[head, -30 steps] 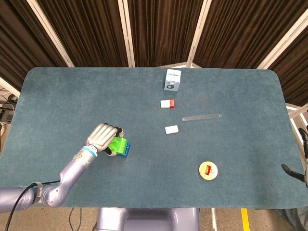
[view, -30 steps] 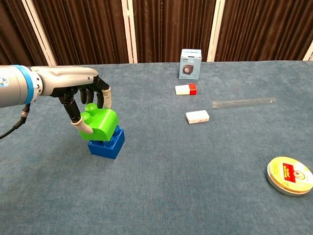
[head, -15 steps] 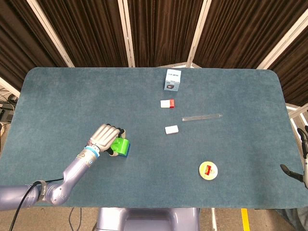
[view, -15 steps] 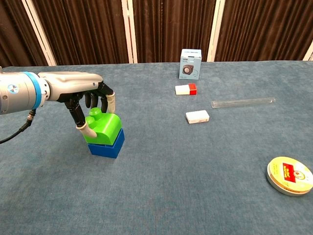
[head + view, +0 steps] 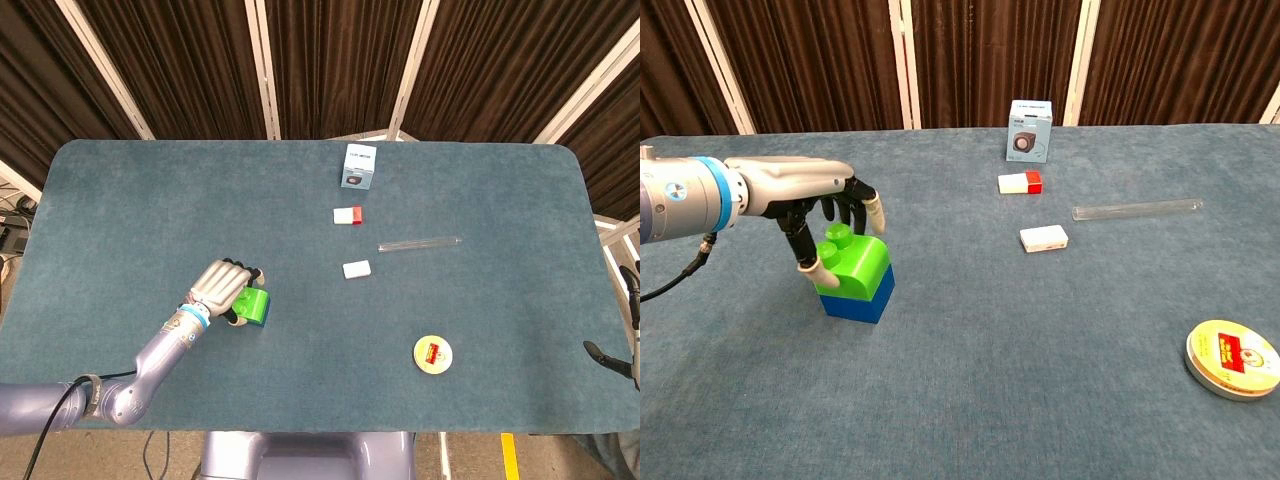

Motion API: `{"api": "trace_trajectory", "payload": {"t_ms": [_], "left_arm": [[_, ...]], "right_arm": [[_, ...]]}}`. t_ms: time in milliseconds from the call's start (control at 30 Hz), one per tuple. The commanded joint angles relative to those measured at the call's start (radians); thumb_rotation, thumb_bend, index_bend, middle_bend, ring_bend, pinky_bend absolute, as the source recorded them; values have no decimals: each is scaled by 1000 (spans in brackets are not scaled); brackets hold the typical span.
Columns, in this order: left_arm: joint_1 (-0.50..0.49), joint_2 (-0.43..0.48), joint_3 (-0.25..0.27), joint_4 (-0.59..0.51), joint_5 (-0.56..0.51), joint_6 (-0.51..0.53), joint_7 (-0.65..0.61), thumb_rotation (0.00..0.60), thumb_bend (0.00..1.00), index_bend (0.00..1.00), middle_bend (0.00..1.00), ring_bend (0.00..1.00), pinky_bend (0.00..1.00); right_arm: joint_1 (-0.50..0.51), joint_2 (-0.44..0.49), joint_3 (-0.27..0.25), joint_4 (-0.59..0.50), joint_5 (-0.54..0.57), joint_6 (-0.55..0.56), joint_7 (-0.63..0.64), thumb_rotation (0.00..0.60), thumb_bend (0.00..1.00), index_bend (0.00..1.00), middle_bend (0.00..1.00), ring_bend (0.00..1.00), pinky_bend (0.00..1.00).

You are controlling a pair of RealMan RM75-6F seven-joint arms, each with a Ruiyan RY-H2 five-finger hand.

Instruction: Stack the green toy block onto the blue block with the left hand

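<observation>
The green toy block [image 5: 852, 265] sits level on top of the blue block [image 5: 858, 305] at the table's left front. My left hand [image 5: 825, 205] has let go of the green block, thumb against its left side and fingers spread clear of its back. From the head view the left hand [image 5: 222, 285] covers the left part of the green block [image 5: 254, 303], and only a thin blue edge [image 5: 260, 324] shows beneath. A dark bit of my right hand [image 5: 625, 362] shows at the far right edge, off the table; its fingers cannot be made out.
A small white box [image 5: 1029, 130] stands at the back. Near it lie a red-and-white block [image 5: 1020, 182], a white block [image 5: 1043, 238] and a clear tube [image 5: 1137, 209]. A round tin [image 5: 1232, 359] lies at the front right.
The green block has come down from a tilt and now lies flat on the blue block. My left hand sank slightly with it and has let go of it.
</observation>
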Motion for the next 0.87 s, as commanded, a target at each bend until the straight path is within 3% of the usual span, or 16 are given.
{"api": "trace_trajectory", "payload": {"t_ms": [33,333,533,700,867], "left_arm": [[4,14,-1,-18,5,0,-12,600,13,0,0,0,6],[84,126,-5,-163,120,163,-47,600,7,0,0,0,0],[230,256,25,-295,278,380,-119,600,7,0,0,0,0],[398,344,96,-340,419,571,-221,600,5,0,0,0,0],[572,391,191,-281,551,736,-333,600,2,0,0,0,0]], "right_arm": [[-1,1,0,-1,-2,1,1,600,0,0,0,0,0],[-5,10,-9,-15,-26,9,8,600,0,0,0,0,0],[-3,16,-11,-10,-40,5,37,600,0,0,0,0,0],[-2,14,-10,1,-47,6,57,600,0,0,0,0,0],[0,16,-21,7,-67,-2,73,600,0,0,0,0,0]]}}
